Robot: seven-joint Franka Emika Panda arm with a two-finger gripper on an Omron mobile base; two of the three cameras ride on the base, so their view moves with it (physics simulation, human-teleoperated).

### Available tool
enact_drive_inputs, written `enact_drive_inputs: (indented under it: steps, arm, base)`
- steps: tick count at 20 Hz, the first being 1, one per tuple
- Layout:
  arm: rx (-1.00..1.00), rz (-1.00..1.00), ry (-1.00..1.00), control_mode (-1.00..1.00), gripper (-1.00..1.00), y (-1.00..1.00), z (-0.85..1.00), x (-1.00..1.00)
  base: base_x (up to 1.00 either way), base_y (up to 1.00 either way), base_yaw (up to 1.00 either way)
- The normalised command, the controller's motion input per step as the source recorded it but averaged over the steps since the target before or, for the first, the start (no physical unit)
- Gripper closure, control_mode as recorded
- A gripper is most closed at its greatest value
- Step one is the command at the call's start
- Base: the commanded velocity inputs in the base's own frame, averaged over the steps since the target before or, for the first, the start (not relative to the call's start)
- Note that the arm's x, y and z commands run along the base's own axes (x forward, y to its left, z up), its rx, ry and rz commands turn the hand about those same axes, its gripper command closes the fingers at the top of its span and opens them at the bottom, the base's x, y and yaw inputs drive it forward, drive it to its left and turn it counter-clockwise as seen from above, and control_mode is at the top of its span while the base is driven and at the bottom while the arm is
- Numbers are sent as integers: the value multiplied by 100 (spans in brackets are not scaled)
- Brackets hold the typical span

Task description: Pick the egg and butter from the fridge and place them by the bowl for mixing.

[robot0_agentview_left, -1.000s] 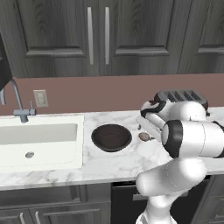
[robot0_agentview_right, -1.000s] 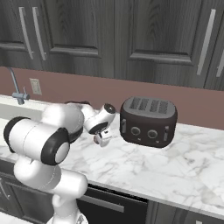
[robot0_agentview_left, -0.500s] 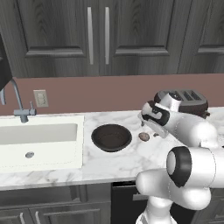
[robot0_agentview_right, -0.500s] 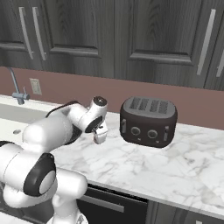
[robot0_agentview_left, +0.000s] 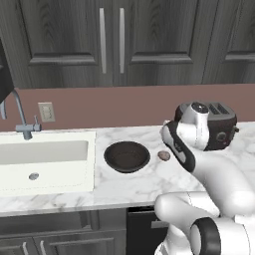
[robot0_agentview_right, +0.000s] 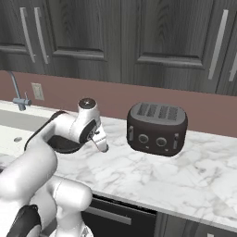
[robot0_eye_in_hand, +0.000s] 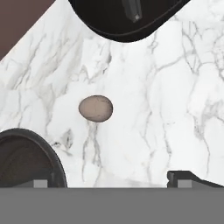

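The egg (robot0_eye_in_hand: 96,108), a small brownish-grey oval, lies on the marble counter just right of the dark round bowl (robot0_agentview_left: 127,156); it is also seen as the egg (robot0_agentview_left: 164,156) in the left base view. My gripper (robot0_agentview_left: 170,147) hovers close above the egg, open, with nothing between its fingers. In the hand view the gripper (robot0_eye_in_hand: 111,180) looks down on the egg, with the bowl's rim (robot0_eye_in_hand: 41,148) at lower left. From the right, the gripper (robot0_agentview_right: 101,145) hangs over the counter, and the arm covers part of the bowl (robot0_agentview_right: 62,144). The butter and the fridge are out of view.
A dark toaster (robot0_agentview_left: 217,124) stands on the counter right of the egg, also toaster (robot0_agentview_right: 157,128). A white sink (robot0_agentview_left: 45,159) with a faucet (robot0_agentview_left: 20,117) lies left of the bowl. Dark cabinets (robot0_agentview_left: 114,45) hang above the brown backsplash.
The arm's elbow and upper links have swung and re-posed, while the hand has stayed near the egg and sunk a little. The gripper has stayed open; the egg and bowl have not moved.
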Motion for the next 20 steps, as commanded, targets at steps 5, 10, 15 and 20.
enact_drive_inputs:
  steps: [5,10,15,20]
  arm:
    - [-13,2,0,-100,-100,0,45,-53]
    - [-11,16,-1,-100,-100,0,48,-53]
    - [-5,24,-12,-100,-100,-1,39,-56]
    - [-3,27,-9,-100,-100,-1,46,-46]
  base:
    - [0,0,0]
    - [0,0,0]
    - [0,0,0]
    - [0,0,0]
